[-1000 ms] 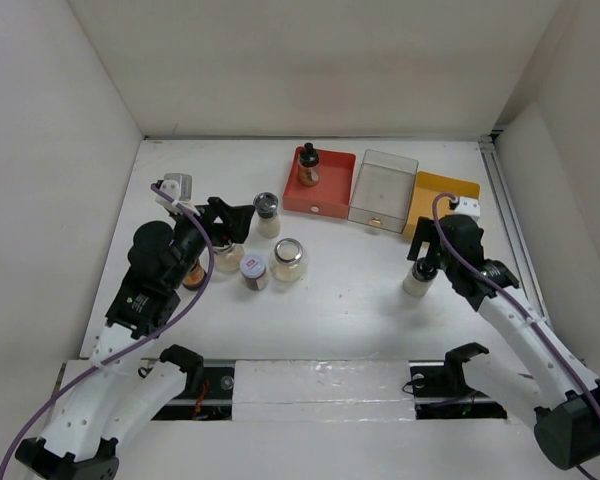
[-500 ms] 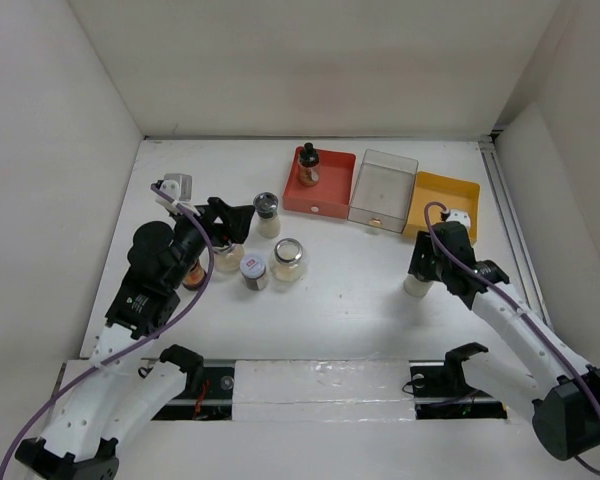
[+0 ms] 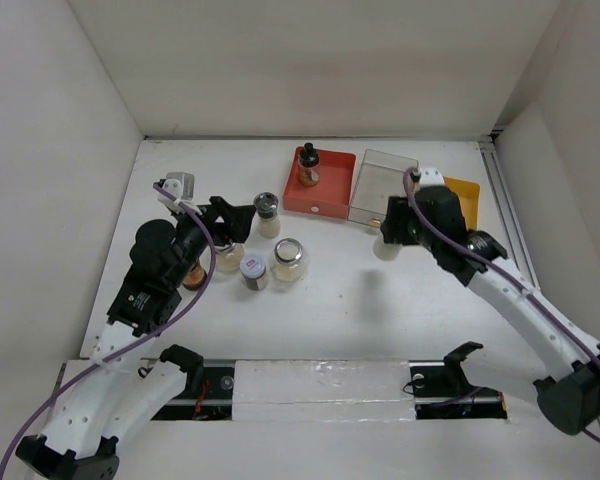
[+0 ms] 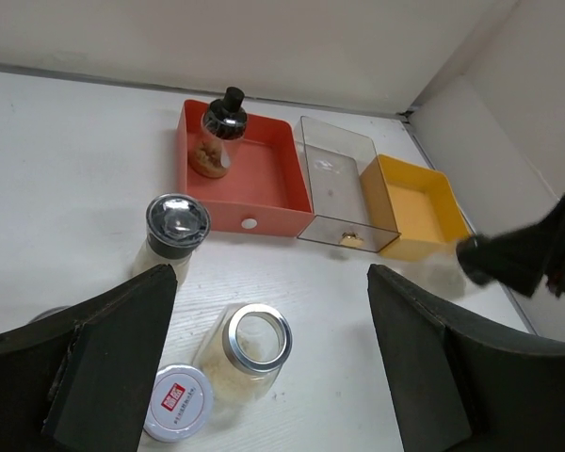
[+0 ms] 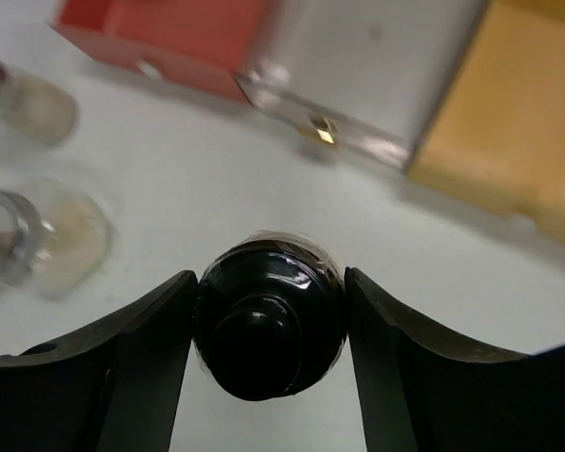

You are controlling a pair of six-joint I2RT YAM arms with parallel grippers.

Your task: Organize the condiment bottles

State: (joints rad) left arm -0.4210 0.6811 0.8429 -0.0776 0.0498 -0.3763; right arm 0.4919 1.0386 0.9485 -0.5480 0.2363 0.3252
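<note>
In the top camera, the right gripper [image 3: 393, 228] is pinching the pale bottle [image 3: 385, 248] by its black top. The bottle is hanging under the fingers, and the clear tray [image 3: 378, 188] is sitting just ahead of them. The red tray [image 3: 330, 192] is lying to this gripper's left, with a black-topped bottle [image 3: 307, 165] standing inside it, and the yellow tray [image 3: 464, 190] is poking out on its right. The left gripper [image 3: 228, 223] is hovering wide open and gripping nothing. A little pale jar [image 3: 229, 260] is sitting right under it, a grey-capped bottle [image 3: 267, 208] is standing just ahead of its fingers, and a silver-lid jar [image 3: 288, 256] and a white-capped bottle [image 3: 252, 271] are sitting near it on the table. In the left wrist camera, the two black fingers [image 4: 113, 358] are standing far apart. The silver-lid jar [image 4: 254, 344] is showing in the gap with room on both sides, the white-capped bottle [image 4: 179, 403] is sitting close to the left finger, and the grey-capped bottle [image 4: 174, 228] is standing ahead of that finger. The red tray [image 4: 268, 188], clear tray [image 4: 334, 179] and yellow tray [image 4: 419, 212] are lined up farther ahead. In the right wrist camera, both fingers [image 5: 132, 358] are pressing on the pale bottle [image 5: 268, 330] at its black top, one on each side, and the clear tray [image 5: 377, 66] is lying straight ahead.
</note>
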